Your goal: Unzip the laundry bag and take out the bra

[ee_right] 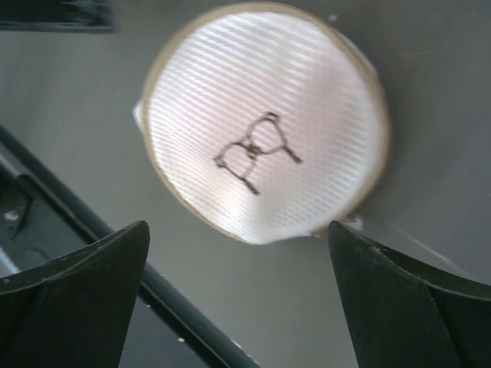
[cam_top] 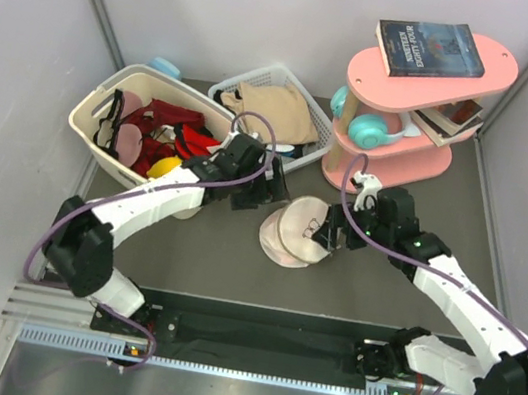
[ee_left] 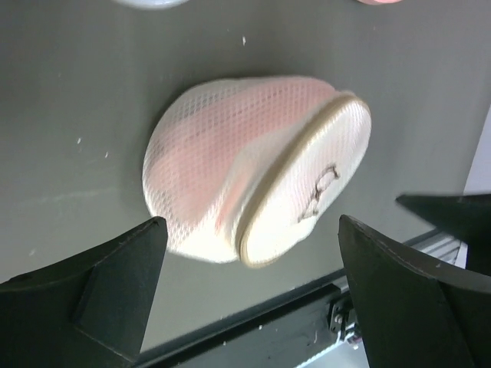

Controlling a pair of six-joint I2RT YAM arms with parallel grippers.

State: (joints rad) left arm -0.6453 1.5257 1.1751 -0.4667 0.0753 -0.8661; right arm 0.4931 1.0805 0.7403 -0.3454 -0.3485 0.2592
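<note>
The laundry bag (cam_top: 296,235), a round cream-pink mesh pouch with a black bra logo, lies closed on the dark table between both grippers. In the left wrist view the bag (ee_left: 230,165) is on its side, its tan zip rim to the right and pink showing through the mesh. The bra itself is hidden. In the right wrist view the bag's flat logo face (ee_right: 265,123) fills the top. My left gripper (cam_top: 268,188) (ee_left: 252,226) is open and empty just left of the bag. My right gripper (cam_top: 333,229) (ee_right: 238,230) is open and empty just right of it.
A cream plastic laundry basket (cam_top: 88,128) with red garments (cam_top: 169,126) stands at the back left. A white wire-grid basket (cam_top: 230,83) holds tan cloth (cam_top: 274,108). A pink shelf (cam_top: 498,69) with books and teal headphones (cam_top: 366,131) stands at the back right. A black rail (cam_top: 261,339) runs along the near edge.
</note>
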